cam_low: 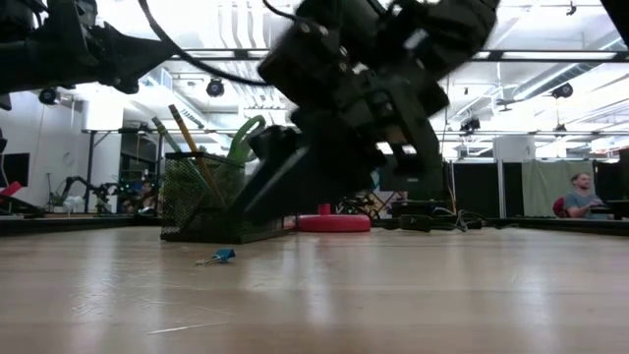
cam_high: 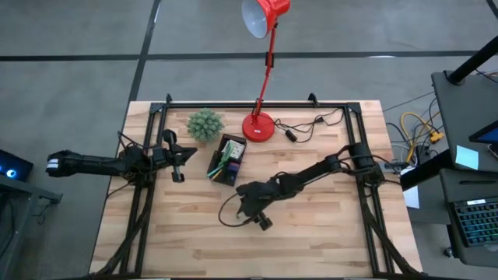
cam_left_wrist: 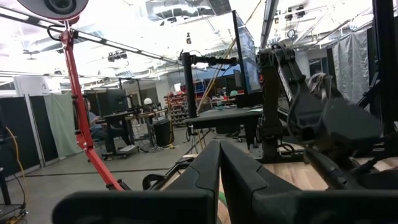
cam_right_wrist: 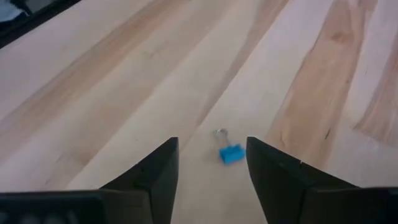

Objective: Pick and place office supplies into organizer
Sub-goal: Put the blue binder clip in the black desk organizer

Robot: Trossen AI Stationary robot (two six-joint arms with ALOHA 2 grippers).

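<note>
Your right gripper [cam_right_wrist: 208,171] hangs low over the wooden table [cam_right_wrist: 93,74], fingers spread wide and holding nothing. A small blue clip [cam_right_wrist: 231,153] lies on the wood just ahead of the gap between the fingertips, untouched. Farther off, beyond that gripper, the black mesh organizer [cam_high: 226,159] holds green-handled scissors [cam_low: 242,141], a yellow pencil [cam_low: 183,127] and a green pen [cam_low: 163,134], all standing upright. No writing is readable anywhere. Your left gripper [cam_high: 177,158] waits beside the organizer, its fingers closed together and empty.

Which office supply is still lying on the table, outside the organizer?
The small blue binder clip, between the right gripper's open fingers; the other supplies stand inside the black organizer.
</note>
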